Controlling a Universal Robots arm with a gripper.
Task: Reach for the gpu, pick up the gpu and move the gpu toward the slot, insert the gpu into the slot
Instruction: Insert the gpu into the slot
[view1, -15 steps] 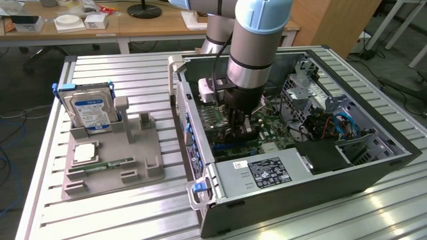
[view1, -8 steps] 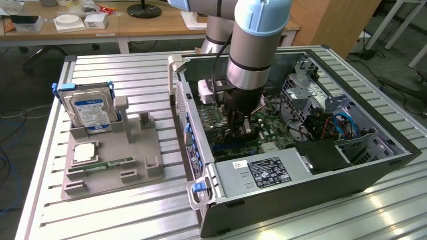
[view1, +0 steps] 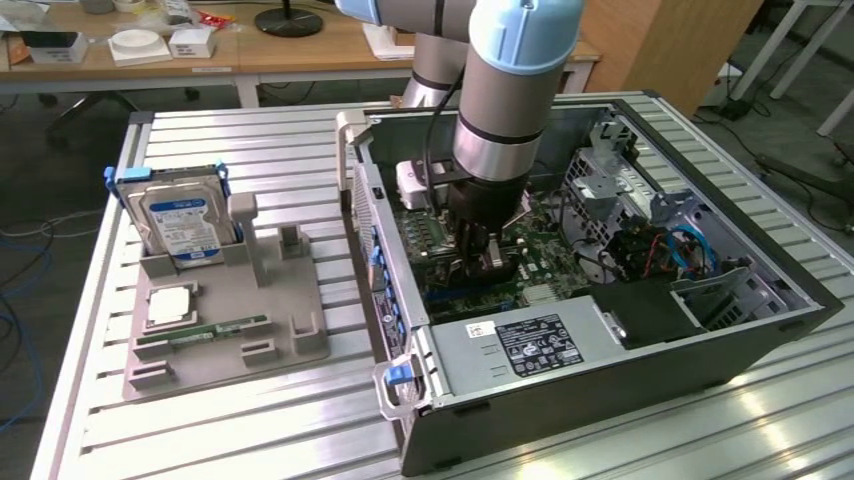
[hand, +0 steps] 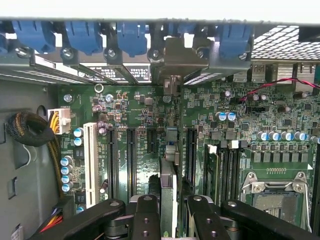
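With the gripper (hand: 169, 212) clamped narrow on the gpu (hand: 168, 192), which stands edge-on over the motherboard (hand: 150, 107) inside the computer case (view1: 747, 340), keeping the card upright and square above the slot (hand: 169, 145) seems essential before pressing.

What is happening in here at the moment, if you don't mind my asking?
A robot arm has reached down into an open computer case. Its gripper is shut on the gpu, a thin card seen edge-on, held upright over the green motherboard among the long black slots. On the table outside, a grey holder carries a hard drive and a memory stick.
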